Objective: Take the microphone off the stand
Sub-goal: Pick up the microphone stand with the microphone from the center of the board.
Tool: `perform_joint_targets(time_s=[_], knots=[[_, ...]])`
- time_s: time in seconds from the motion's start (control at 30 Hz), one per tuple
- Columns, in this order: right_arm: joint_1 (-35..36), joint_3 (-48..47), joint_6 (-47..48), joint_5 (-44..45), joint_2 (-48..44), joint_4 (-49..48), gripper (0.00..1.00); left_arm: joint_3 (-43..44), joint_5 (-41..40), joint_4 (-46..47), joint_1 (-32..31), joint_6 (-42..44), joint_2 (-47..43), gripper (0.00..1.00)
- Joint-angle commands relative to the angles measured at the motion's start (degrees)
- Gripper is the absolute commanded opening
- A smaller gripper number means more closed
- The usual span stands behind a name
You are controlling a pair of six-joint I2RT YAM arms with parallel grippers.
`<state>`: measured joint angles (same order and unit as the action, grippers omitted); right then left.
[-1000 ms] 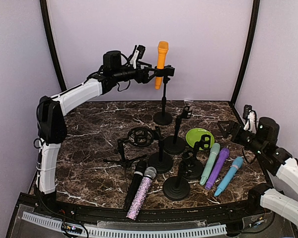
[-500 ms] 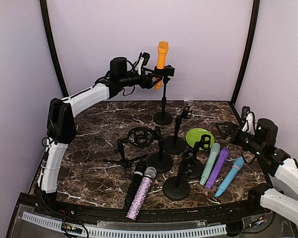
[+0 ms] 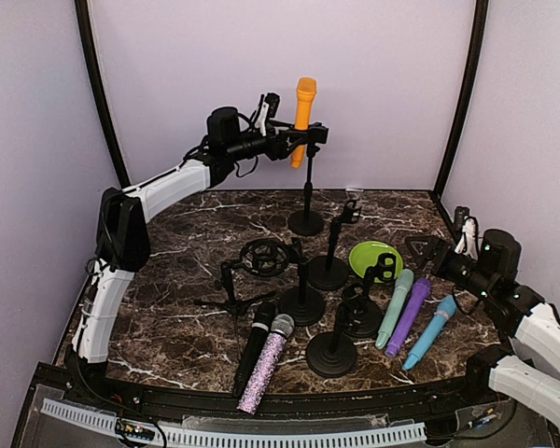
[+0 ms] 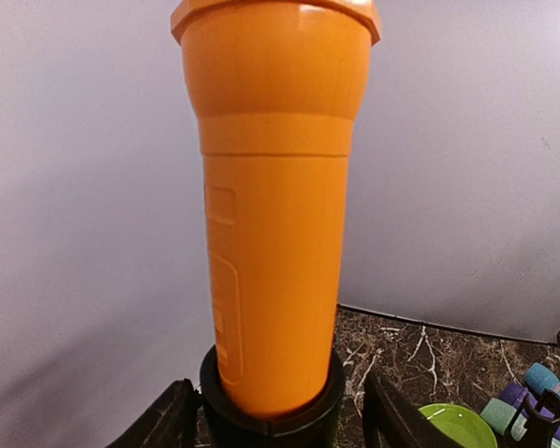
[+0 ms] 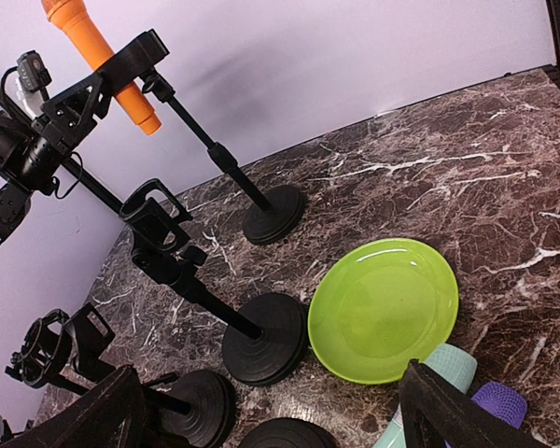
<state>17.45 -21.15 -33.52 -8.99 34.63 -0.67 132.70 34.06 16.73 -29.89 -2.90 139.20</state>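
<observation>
An orange microphone (image 3: 303, 112) stands upright in the clip (image 3: 314, 135) of a tall black stand (image 3: 307, 187) at the back of the table. My left gripper (image 3: 292, 142) is raised level with the clip and closing. In the left wrist view the microphone (image 4: 275, 205) fills the frame, seated in the clip ring (image 4: 271, 415), with my left gripper (image 4: 275, 425) straddling it, a finger on each side and a small gap on both. My right gripper (image 3: 423, 247) is open and empty, low at the right. The right wrist view shows the microphone (image 5: 98, 51) far off at upper left.
Several empty black stands (image 3: 329, 271) cluster mid-table, with a shock mount on a tripod (image 3: 261, 257). A green plate (image 3: 373, 257) lies right of them. Black (image 3: 254, 345), glitter (image 3: 266, 359), teal (image 3: 395, 303), purple (image 3: 409, 315) and blue (image 3: 431, 329) microphones lie in front.
My left arm has reached further right, bringing its closing fingers up around the microphone at the clip. My right gripper has sunk slightly. The microphone has not moved.
</observation>
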Motion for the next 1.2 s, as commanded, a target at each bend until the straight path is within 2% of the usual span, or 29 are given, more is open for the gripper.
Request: perform_joint_targets(time_s=[0.0,0.3,0.57,0.83,1.17], knots=[[-0.22,0.54,-0.41,-0.01,-0.47,-1.34,0.96,2.3,0.68,4.22,0.1,-1.35,0.62,0.58],[-0.22,0.4,-0.76,-0.09,-0.12,-1.72,0.95,2.7,3.3,4.58,0.09,-2.06,0.72,0.23],[-0.23,-0.23,-0.67,0.95,-2.5,0.49,0.95,0.87,6.81,6.91,0.11,-2.41,-2.94,0.02],[-0.2,-0.56,-0.96,0.98,-3.05,1.31,0.95,-8.21,7.97,10.56,0.18,0.85,-12.29,0.0],[-0.23,-0.21,-1.68,-0.88,-2.12,-0.88,0.95,-32.8,4.42,22.7,0.26,2.54,-27.88,0.0]])
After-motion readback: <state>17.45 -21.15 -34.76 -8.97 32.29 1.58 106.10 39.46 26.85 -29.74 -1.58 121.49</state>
